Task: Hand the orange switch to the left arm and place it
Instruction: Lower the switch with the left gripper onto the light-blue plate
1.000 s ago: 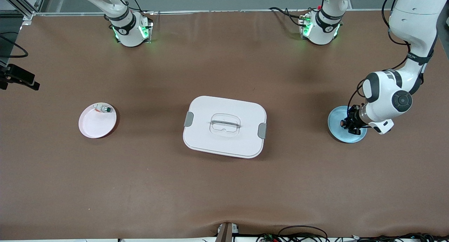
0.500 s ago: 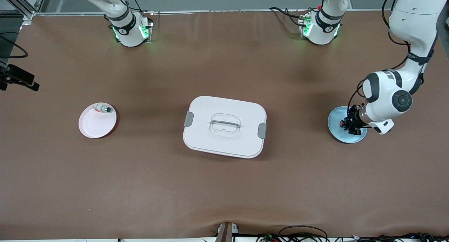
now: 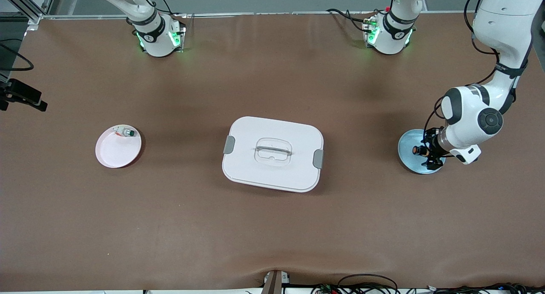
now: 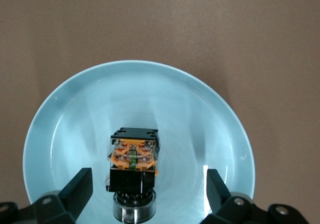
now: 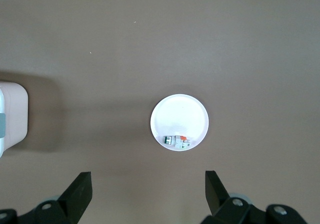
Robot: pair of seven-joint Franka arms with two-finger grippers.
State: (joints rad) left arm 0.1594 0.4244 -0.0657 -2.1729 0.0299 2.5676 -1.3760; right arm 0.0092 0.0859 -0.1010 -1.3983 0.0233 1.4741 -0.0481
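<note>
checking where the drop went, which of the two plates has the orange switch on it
The light-blue plate at the left arm's end holds the orange switch, between the open left pincer's fingers. The pink plate holds only a green-tipped piece.

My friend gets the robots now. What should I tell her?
Left gripper: open, low over the blue plate, fingers either side of the orange switch, not squeezing it.
Right gripper: open, holding nothing, up high over the pink plate; that arm waits.
The switch sits on the blue plate at the left arm's end. The box is mid-table, lid shut. A small green-tipped part lies on the pink plate.
Done: switch is on the blue plate.
Left: pull the left arm away.
</note>
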